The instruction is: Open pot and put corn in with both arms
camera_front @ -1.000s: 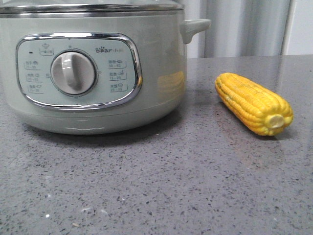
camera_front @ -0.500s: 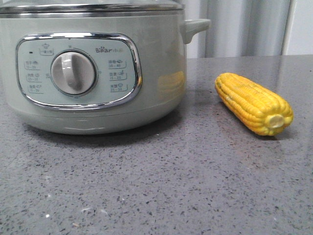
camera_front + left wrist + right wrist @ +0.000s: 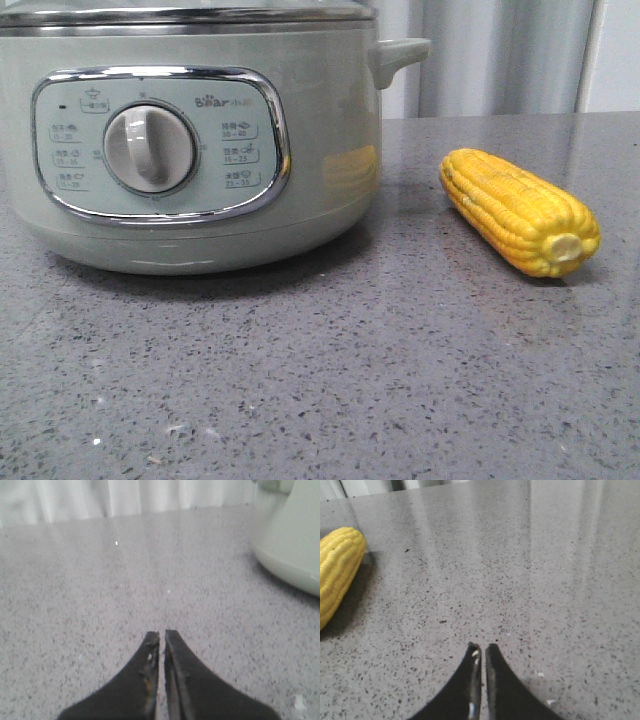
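Your left hand [image 3: 161,637] hovers over bare grey desk [image 3: 320,380], fingers pressed together, empty. The pale-green pot [image 3: 190,135] stands at the desk's left with its lid on. Right of it, apart, the corn [image 3: 518,210] lies on its side. Your right hand [image 3: 481,649] hovers beside the corn, fingers together, empty.

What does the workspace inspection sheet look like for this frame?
Surface: grey speckled countertop, a few pale flecks.
Pot: lid on, dial facing the camera.
Corn: lying on the counter right of the pot, apart from it, stub end toward the camera.
Clutter: nothing seen.
Left hand: shut, empty, above bare counter beside the pot.
Right hand: shut, empty, apart from the corn.
Cables: nothing seen.
Surroundings: pale curtain behind.
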Motion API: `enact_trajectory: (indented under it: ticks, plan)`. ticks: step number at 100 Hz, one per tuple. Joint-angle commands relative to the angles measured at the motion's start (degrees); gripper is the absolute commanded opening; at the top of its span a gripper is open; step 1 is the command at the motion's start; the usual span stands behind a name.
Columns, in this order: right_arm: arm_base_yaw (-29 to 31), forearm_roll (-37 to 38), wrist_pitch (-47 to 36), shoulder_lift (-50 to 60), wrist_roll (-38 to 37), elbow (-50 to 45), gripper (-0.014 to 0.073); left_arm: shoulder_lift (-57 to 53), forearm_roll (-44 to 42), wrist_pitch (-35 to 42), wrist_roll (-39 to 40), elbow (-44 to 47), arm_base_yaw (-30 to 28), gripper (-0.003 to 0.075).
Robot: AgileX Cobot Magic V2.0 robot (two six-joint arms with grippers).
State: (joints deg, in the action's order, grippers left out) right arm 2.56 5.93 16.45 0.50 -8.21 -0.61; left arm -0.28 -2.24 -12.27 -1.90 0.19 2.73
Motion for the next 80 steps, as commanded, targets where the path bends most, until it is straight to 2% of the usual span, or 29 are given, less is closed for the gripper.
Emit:
enact_trajectory:
  ticks: [1, 19, 46, 62, 75, 80]
  plan:
    - [0.35, 0.46, -6.59, 1.27, 0.29, -1.13, -0.0069, -1.89, 0.29, 6.80, -0.01, 0.35, -0.05, -0.0020]
    - [0.35, 0.46, -10.30, 1.27, 0.29, -1.13, -0.0069, -1.89, 0.98, 11.39, 0.09, 0.35, -0.05, -0.0020]
    - [0.35, 0.46, -20.47, 1.27, 0.29, -1.13, -0.0069, -1.89, 0.96, 20.43, 0.09, 0.14, -0.05, -0.0020]
    - [0.23, 0.46, -21.05, 1.27, 0.29, -0.27, -0.0069, -1.89, 1.42, 19.31, 0.27, -2.32, -0.05, -0.0020]
    - [0.14, 0.46, -18.92, 0.57, 0.29, 3.05, -0.0069, -0.30, 2.24, 13.40, 0.67, -7.01, -0.05, -0.0020]
    - [0.14, 0.46, -15.71, -0.63, 0.29, 5.10, -0.0069, 1.10, 2.24, 11.46, 0.67, -8.71, -0.05, -0.0020]
